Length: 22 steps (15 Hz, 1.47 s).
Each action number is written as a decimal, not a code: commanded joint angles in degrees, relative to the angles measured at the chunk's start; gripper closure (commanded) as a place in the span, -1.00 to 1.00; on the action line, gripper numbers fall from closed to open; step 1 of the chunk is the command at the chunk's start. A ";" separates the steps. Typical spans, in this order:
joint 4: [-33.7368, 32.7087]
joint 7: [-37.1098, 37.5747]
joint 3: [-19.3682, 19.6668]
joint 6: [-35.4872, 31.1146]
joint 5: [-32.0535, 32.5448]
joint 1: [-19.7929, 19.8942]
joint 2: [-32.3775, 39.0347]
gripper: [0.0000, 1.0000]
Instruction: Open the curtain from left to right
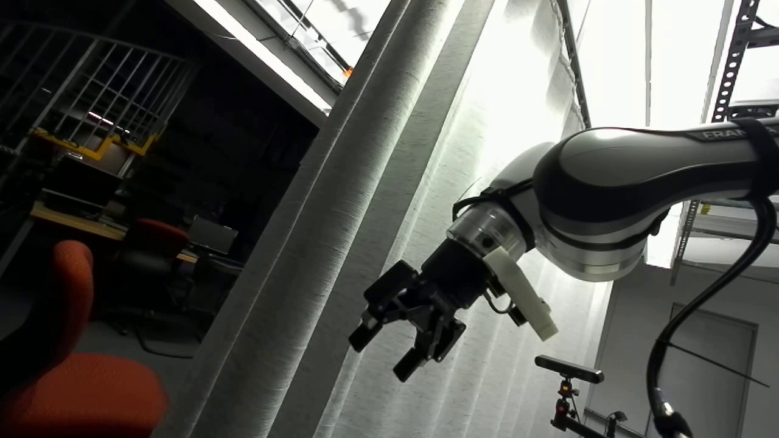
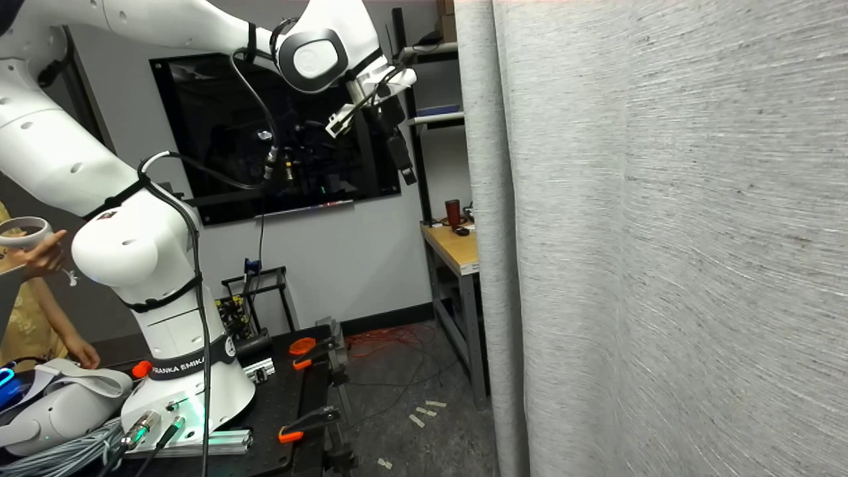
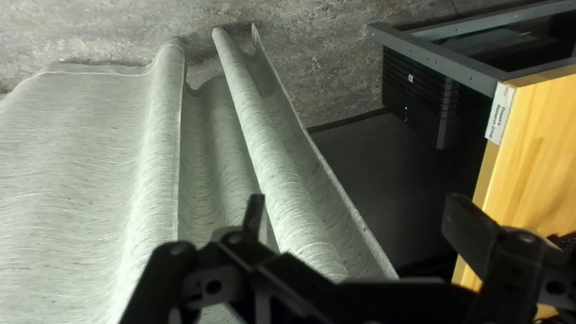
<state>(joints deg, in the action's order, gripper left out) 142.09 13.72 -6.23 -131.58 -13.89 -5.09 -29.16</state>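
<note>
The curtain is tall pale grey-white fabric in vertical folds. It shows in both exterior views [image 1: 341, 243] [image 2: 662, 232] and fills the left and middle of the wrist view [image 3: 90, 157]. My gripper [image 1: 386, 351] is in front of the curtain's folds in an exterior view, fingers apart and pointing downward. It also shows left of the curtain's edge in an exterior view [image 2: 405, 173]. In the wrist view the gripper [image 3: 360, 211] is open, and the curtain's free edge runs down between its two fingers. I cannot tell whether any finger touches the cloth.
A wooden table [image 3: 540, 135] is right of the curtain in the wrist view; it also shows in an exterior view [image 2: 457, 248]. A camera on a mount [image 1: 569, 368] is near the arm. A red chair [image 1: 91, 389] is left of the curtain. A person's hand [image 2: 43, 252] holds a controller.
</note>
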 commanded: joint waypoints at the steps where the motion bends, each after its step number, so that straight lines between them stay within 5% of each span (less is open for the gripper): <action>1: -0.08 0.00 -0.01 0.10 0.01 0.03 0.00 -1.00; 22: -1.79 -5.07 0.91 0.40 0.05 -1.04 3.29 -1.00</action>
<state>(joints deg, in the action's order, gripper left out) 142.19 12.20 -6.23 -131.57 -13.85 -5.10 -28.37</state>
